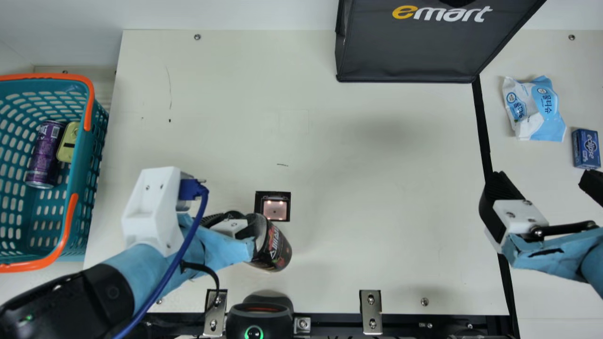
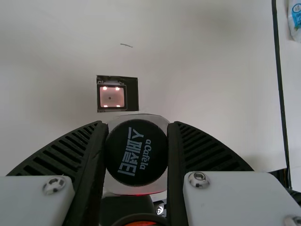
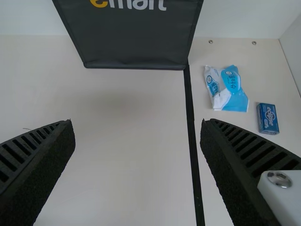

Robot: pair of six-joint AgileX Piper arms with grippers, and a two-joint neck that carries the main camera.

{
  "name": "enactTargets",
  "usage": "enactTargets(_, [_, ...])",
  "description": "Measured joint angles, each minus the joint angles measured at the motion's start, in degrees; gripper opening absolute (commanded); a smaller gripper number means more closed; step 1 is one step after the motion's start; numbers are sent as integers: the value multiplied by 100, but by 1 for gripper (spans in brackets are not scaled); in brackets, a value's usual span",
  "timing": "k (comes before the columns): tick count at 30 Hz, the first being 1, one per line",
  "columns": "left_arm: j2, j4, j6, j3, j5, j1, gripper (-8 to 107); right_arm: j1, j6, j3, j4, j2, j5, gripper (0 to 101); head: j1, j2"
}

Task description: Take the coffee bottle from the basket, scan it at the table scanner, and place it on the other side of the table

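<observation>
In the main view, we've got the dark, printed coffee bottle with its round black cap (image 1: 277,249) out of the teal plastic basket with orange handles (image 1: 81,153) at left, so the pick is done! Our left gripper (image 1: 246,230) has it just to the near side of the square, black-framed scanner window (image 1: 275,209). Over to the left wrist view: both fingers press the sides of the bottle's cap, closed as far as it allows. Whether the scan has registered, we can't tell, so we count that step as under way. On to the right wrist view: our right gripper (image 3: 137,125) is wide apart and empty. Placing remains, probably at right, past the black strip (image 3: 192,141), by the white-and-blue soft packet (image 3: 228,89).
</observation>
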Motion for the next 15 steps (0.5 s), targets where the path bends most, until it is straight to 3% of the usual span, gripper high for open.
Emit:
enactTargets(10, [-19, 668, -118, -88, 229, -334, -8, 0, 0, 0, 0, 0, 0, 95, 0, 0])
enactTargets(15, [-19, 652, 65, -125, 194, -486, -8, 0, 0, 0, 0, 0, 0, 95, 9, 0])
